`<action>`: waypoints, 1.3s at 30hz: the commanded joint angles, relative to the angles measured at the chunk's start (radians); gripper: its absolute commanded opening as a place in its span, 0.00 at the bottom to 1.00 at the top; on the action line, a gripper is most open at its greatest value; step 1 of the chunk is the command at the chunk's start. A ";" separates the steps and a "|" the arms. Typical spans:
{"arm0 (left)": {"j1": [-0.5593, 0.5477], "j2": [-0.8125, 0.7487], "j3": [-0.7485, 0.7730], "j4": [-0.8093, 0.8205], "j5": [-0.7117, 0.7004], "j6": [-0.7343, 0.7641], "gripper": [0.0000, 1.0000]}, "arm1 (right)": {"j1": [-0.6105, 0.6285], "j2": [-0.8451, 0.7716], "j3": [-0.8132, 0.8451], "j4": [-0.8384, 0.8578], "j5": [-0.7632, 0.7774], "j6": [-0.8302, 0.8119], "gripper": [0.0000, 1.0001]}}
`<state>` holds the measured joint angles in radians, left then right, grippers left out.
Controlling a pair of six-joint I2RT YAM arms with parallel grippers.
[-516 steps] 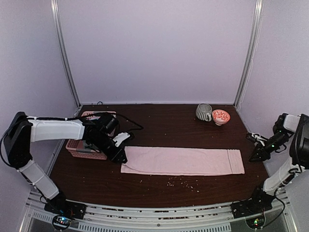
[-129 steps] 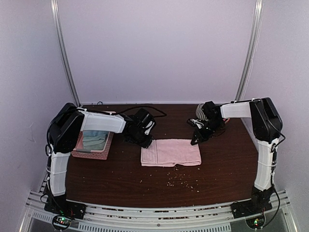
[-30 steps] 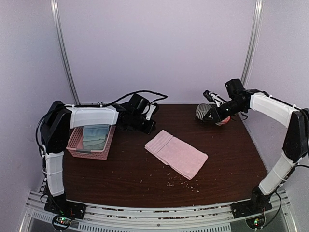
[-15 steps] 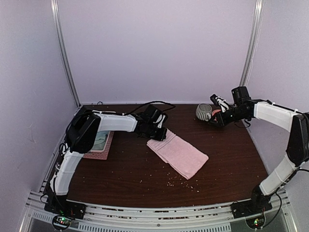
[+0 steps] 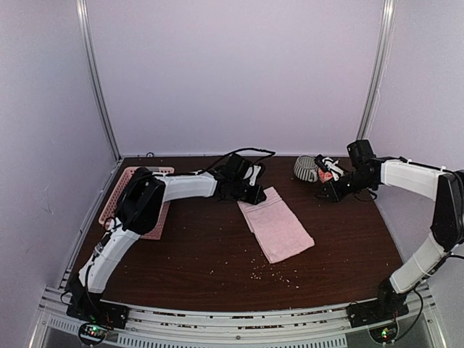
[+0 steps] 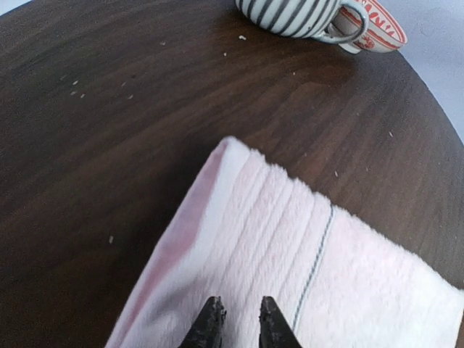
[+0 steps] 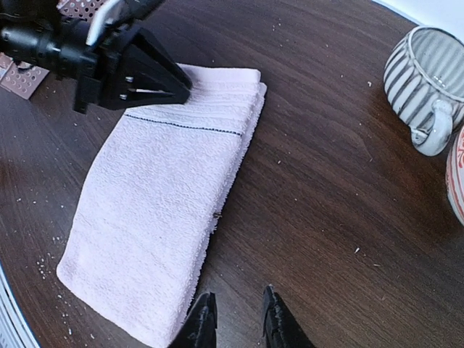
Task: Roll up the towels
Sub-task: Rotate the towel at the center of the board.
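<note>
One pink towel (image 5: 277, 228), folded into a flat oblong, lies slantwise in the middle of the dark table (image 5: 188, 254). The left wrist view shows its ribbed far end (image 6: 290, 239), and the right wrist view shows the whole cloth (image 7: 159, 196). My left gripper (image 5: 255, 194) hovers over the towel's far left corner. Its tips (image 6: 241, 308) stand a little apart with only cloth showing beneath them. My right gripper (image 5: 328, 194) is open just right of the towel's far end, over bare wood (image 7: 235, 301) and holding nothing.
A striped mug (image 5: 306, 168) and a red patterned bowl (image 5: 333, 175) stand at the back right, close to my right wrist. A pink basket (image 5: 119, 190) sits at the left edge, mostly behind my left arm. Crumbs (image 5: 268, 274) dot the table's front.
My left gripper has swung the towel's far end to the right, turning the cloth, and its jaws have parted. The right gripper has risen higher over the table beside the mug.
</note>
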<state>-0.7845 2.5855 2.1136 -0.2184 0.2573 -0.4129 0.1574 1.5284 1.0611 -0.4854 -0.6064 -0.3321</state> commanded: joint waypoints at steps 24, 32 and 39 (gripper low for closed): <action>-0.325 -0.392 -0.616 0.112 0.059 0.414 0.00 | 0.141 0.193 -0.048 -0.231 0.182 -0.220 0.13; -0.325 -0.439 -0.752 0.105 0.007 0.410 0.00 | 0.258 0.222 -0.052 -0.267 0.135 -0.222 0.13; -0.325 -0.590 -0.826 0.102 -0.047 0.413 0.08 | 0.270 0.198 -0.058 -0.279 0.219 -0.211 0.14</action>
<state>-1.1126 2.0941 1.3178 -0.0914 0.2646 -0.0177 0.4259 1.7439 1.0157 -0.7170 -0.4328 -0.5461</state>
